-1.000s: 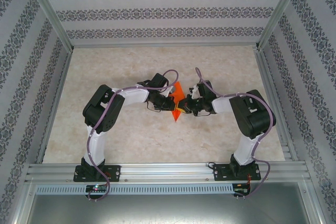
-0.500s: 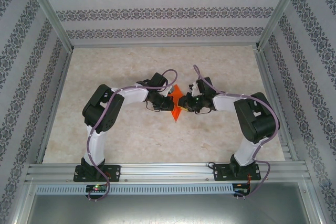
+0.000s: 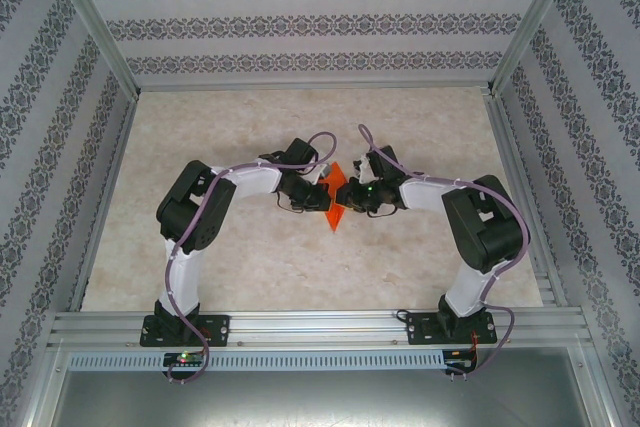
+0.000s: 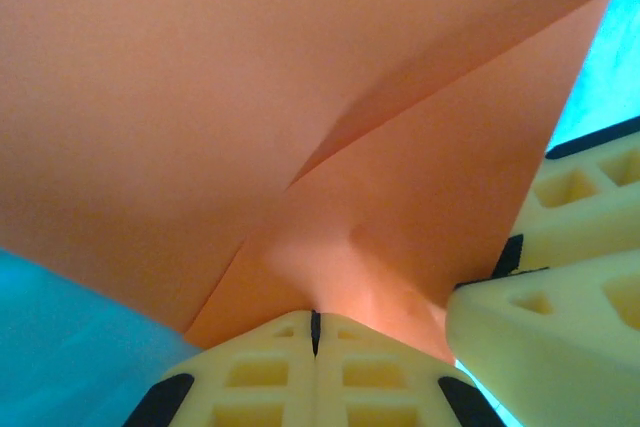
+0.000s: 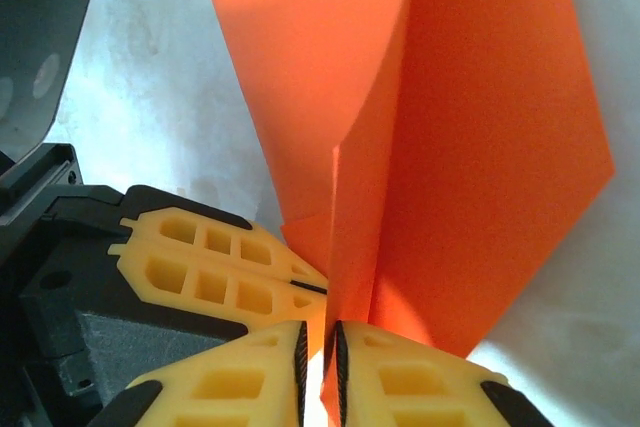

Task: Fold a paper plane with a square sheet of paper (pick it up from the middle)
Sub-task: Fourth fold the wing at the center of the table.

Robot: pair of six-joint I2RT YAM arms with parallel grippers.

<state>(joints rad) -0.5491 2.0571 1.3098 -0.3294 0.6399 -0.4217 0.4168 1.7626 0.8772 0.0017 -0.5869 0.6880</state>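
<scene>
orange-red square sheet of paper (image 3: 337,209), creased, stands upright at mid worktop (image 3: 250,257) from above; the wrist views reveal the grips: left end effector (image 4: 315,332) clamped on a fold, right end effector (image 5: 320,347) part open around one

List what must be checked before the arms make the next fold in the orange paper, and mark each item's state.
1. Grip of the left pincer on the thin orange-red paper sheet: ok, shut on it.
2. Grip of the right pincer on the same sheet: not yet ok, part open around its lower edge.
3. Sheet free of tears: ok on the faces in view.
4. Fold edges aligned: cannot tell. A crease shows, but the layers' edges are partly hidden.
5. Sheet lifted off the beige marbled table: cannot tell from the top view.
6. Clearance between the pincers: probably not ok. Their yellow fingers crowd side by side; whether they touch cannot be told.
</scene>
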